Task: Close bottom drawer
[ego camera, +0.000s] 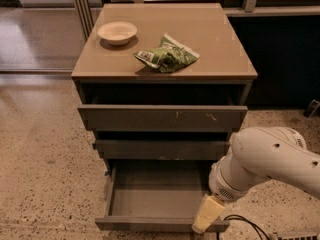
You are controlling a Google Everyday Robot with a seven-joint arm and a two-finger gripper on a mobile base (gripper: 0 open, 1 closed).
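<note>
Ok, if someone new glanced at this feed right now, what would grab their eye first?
The big white arm fills the lower right, its tool hanging at the front right corner of the bottom drawer, which stands pulled wide open. On the cabinet top, a crumpled green bag lies near the middle, a pale bowl at its back left.

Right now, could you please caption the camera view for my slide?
Gripper at the front edge of the open bottom drawer.

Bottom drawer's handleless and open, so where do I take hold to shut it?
Take the bottom drawer by its front panel's top edge, coming from above and in front: it's pulled out, flat-faced, rim exposed. The gripper hangs by its right end.
</note>
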